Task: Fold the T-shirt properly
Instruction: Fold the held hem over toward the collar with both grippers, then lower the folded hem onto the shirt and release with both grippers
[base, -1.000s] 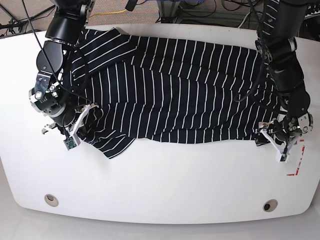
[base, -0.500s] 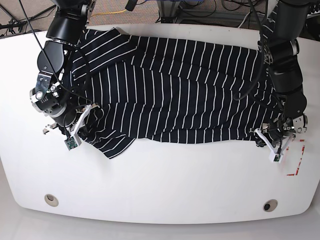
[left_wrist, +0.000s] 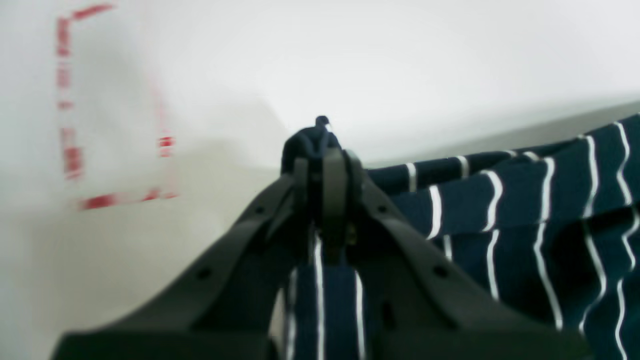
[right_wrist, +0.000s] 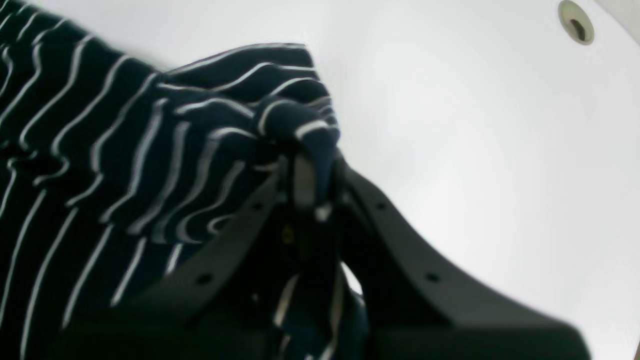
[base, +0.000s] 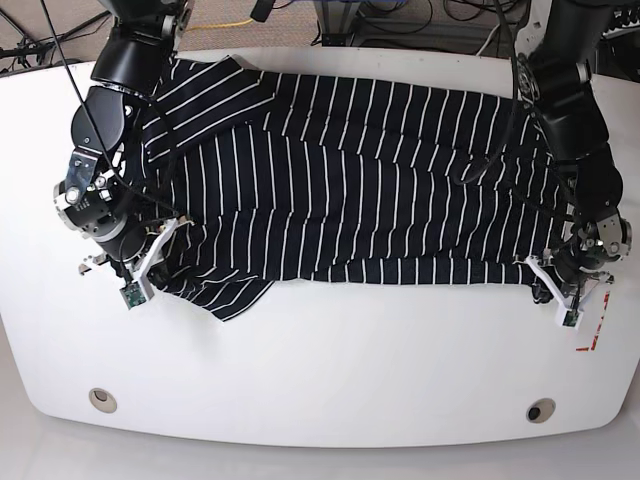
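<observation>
The T-shirt, dark navy with thin white stripes, lies spread lengthwise across the white table. My left gripper sits at the shirt's lower right corner. In the left wrist view this left gripper is shut on a pinch of the T-shirt, and a dark nub of cloth pokes out past the tips. My right gripper is at the lower left sleeve. In the right wrist view the right gripper is shut on a bunched fold of the T-shirt.
Red tape marks lie on the table just right of the left gripper and show as red tape marks in the left wrist view. Two round holes sit near the front edge. Cables run behind the table.
The left gripper has shut on the shirt's lower right corner. The right arm has shifted slightly outward and down, and the shirt's front edge now lies straighter and more stretched.
</observation>
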